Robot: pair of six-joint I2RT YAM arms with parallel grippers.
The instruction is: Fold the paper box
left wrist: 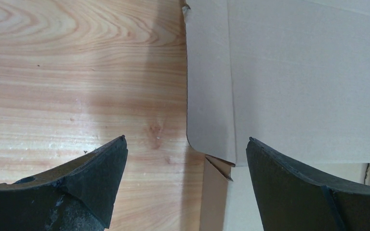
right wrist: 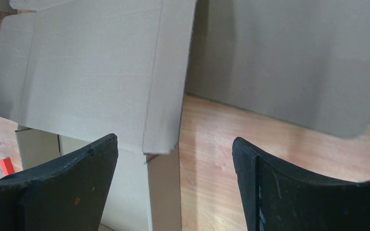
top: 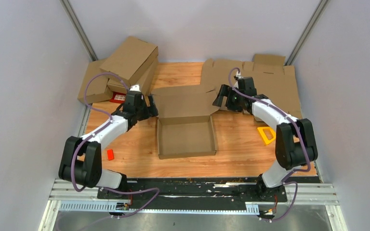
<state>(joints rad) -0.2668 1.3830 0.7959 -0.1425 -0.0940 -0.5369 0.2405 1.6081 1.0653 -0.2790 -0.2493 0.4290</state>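
Cardboard all over on this one. The plain brown corrugated paper box [top: 187, 137] is found around the middle of the wood-grain table [top: 236, 144]. Its shallow tray is already formed with the walls up, and its hinged lid [top: 183, 101] is open, leaning back toward the far edge. The left end effector [top: 151, 107] is moving just beside the lid's left side flap and the right end effector [top: 218, 97] just beside the right one. Both are spread wide and nothing is held by either. In the wrist views the flap edges are seen just beyond the gaping fingers, not pinched. A stack of closed brown mailer boxes [top: 127, 62] is piled at the far left corner, and flat brown cardboard blanks [top: 274, 82] are spread at the far right corner. A yellow triangular plastic piece [top: 266, 134] is seen near the right edge, and a small orange-red block [top: 110, 154] near the left edge.
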